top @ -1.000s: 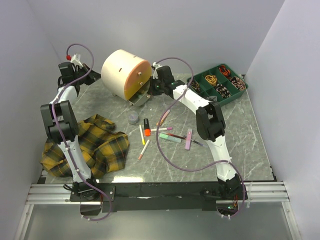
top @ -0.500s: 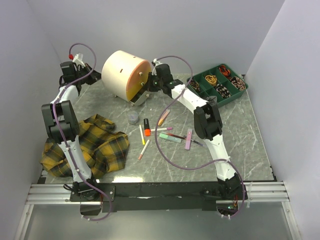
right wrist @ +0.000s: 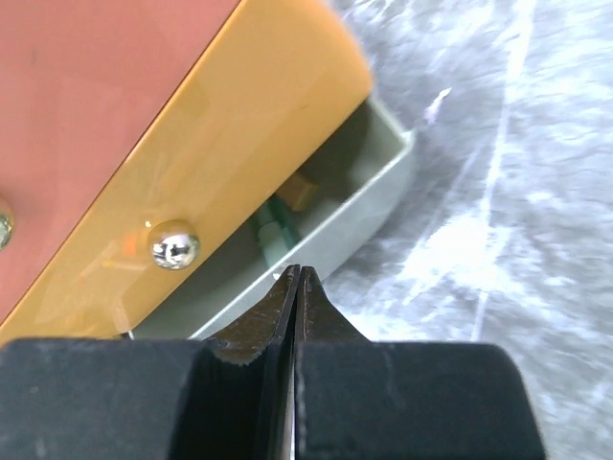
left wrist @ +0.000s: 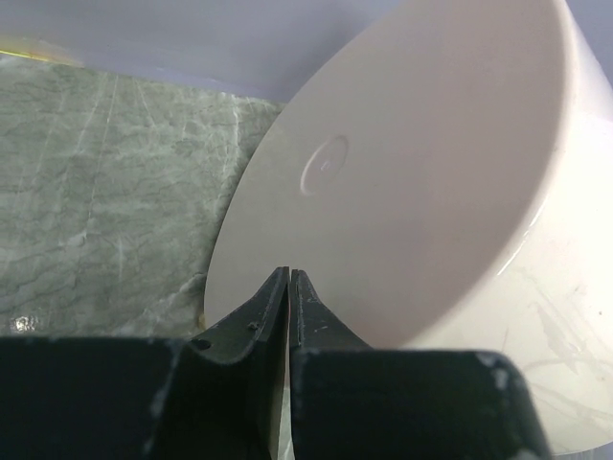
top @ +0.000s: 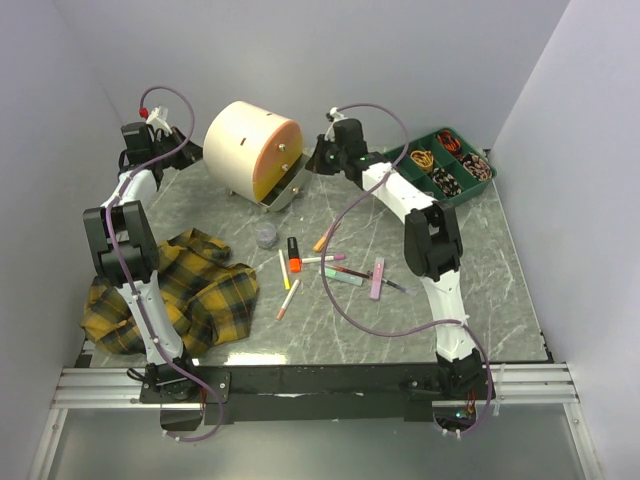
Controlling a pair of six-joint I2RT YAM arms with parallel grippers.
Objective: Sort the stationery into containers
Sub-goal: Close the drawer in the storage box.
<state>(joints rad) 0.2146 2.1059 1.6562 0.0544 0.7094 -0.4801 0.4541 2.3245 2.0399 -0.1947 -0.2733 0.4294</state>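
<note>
Jaws of the right gripper point(right wrist: 298, 273) are pressed together on nothing, just over the open grey drawer point(right wrist: 259, 134), where a few items already lie. The left gripper point(left wrist: 288, 275), likewise clenched and empty, sits close behind the chest point(left wrist: 412, 172). Unsorted stationery point(top: 377, 278) lies mid-table, so the next move is probably to reach back there and open for another piece.

A crumpled yellow-black plaid cloth point(top: 170, 290) lies at the near left of the grey marbled bench point(top: 480, 280). 1 divided green tray point(top: 460, 194), holding small bands, sits far right.
</note>
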